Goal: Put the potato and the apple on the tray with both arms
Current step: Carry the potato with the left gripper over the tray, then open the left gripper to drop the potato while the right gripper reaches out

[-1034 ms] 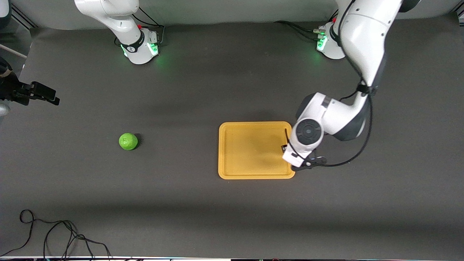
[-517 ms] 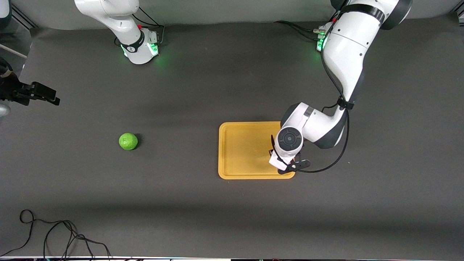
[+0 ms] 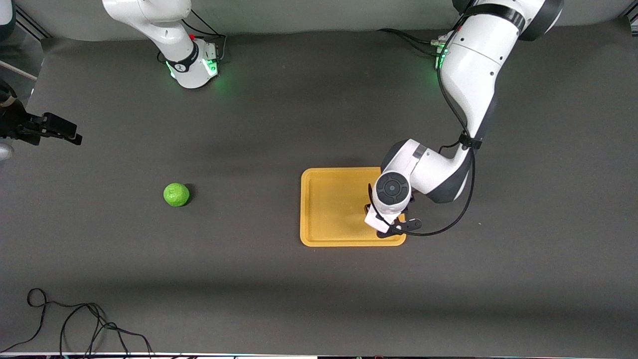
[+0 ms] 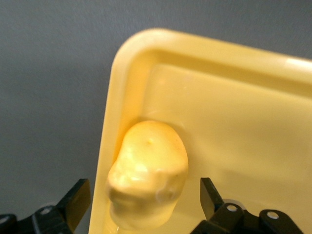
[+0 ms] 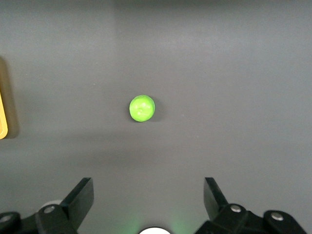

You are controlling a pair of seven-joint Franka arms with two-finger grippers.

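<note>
The left hand (image 4: pixel 141 202) is standing open around the potato (image 4: pixel 147 181) lying in the tray (image 3: pixel 329 209) corner, the apple (image 3: pixel 176 194) is sitting on the tabletop (image 3: pixel 249 124) at the tray's nine o'clock, and the right hand (image 5: pixel 148 197) is waiting open high up, off to the apple's left.

Apple (image 3: pixel 176 194) sits alone on bare table (image 3: pixel 279 289) toward the right arm's end — room to pass on every side. Tray (image 3: pixel 329 209) mostly bare, but the left gripper (image 3: pixel 388 227) hangs over its corner, fingers apart either side of the potato (image 4: pixel 147 181) — that corner is blocked.
</note>
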